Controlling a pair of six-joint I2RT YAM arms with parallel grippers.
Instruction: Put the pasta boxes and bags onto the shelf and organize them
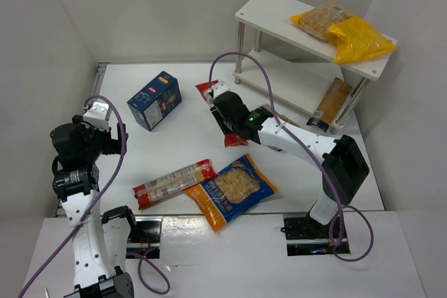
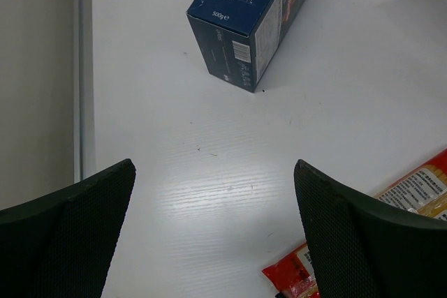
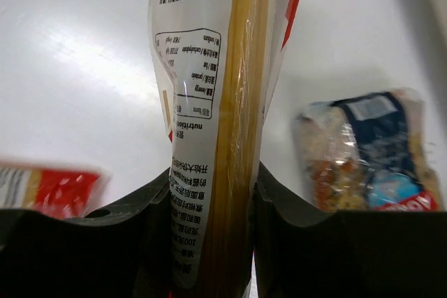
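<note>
Spaghetti pack pinched edge-on inside right pincer.

Desk: Counter layout?
Photographer: Shelf at two o'clock, two bags on its top board, long carton at its lower right end. Squat carton at ten. Spaghetti pack touches windowed bag at six. Second pack centre, in the right claw.

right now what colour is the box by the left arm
The box is dark blue with a red logo; best seen from top external.
</note>
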